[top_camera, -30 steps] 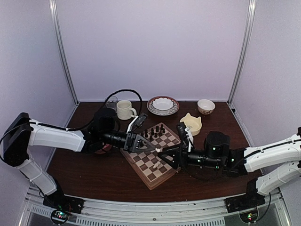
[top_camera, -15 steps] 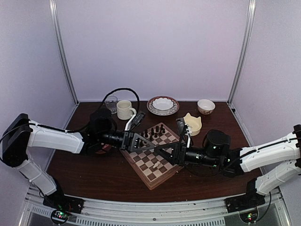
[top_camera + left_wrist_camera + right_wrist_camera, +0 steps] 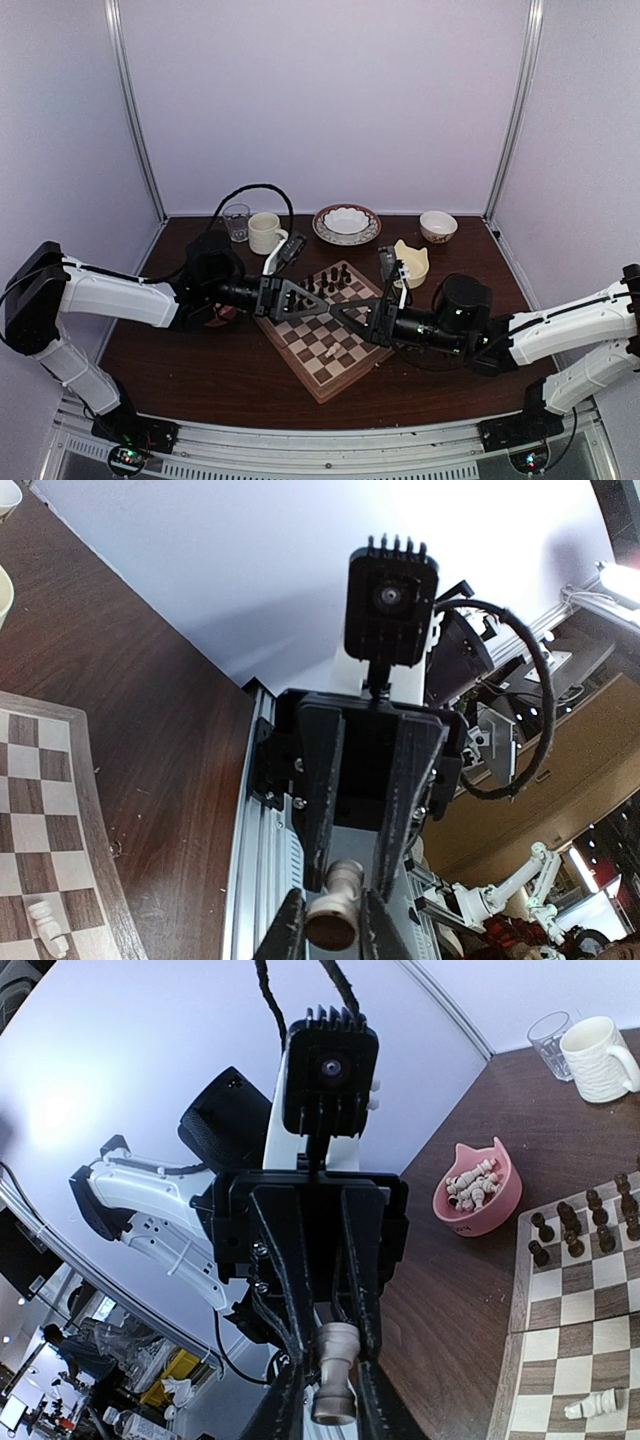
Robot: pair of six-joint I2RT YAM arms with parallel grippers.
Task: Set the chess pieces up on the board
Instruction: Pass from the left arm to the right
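1. Pale lilac walls enclose a dark wooden tabletop (image 3: 170, 350). The board (image 3: 312, 365) lies at its centre, turned cornerwise.
2. Both arms meet above the board with one cream chess piece (image 3: 336, 1360) between them, in the air.
3. The left gripper (image 3: 333, 910) is clamped on the piece's base. The right gripper (image 3: 332, 1385) is still part open around the opposite end of the same piece.
4. Dark pieces (image 3: 575, 1230) stand on the far rows. A fallen cream piece (image 3: 597, 1403) lies on its side on the board, and spare cream pieces (image 3: 470, 1180) sit in a pink bowl (image 3: 455, 1210).
5. Handling judgement: the piece looks light, rigid and smooth, so it is liable to slip or twist. Grip the narrow stem above the base, leaving the base free for seating.
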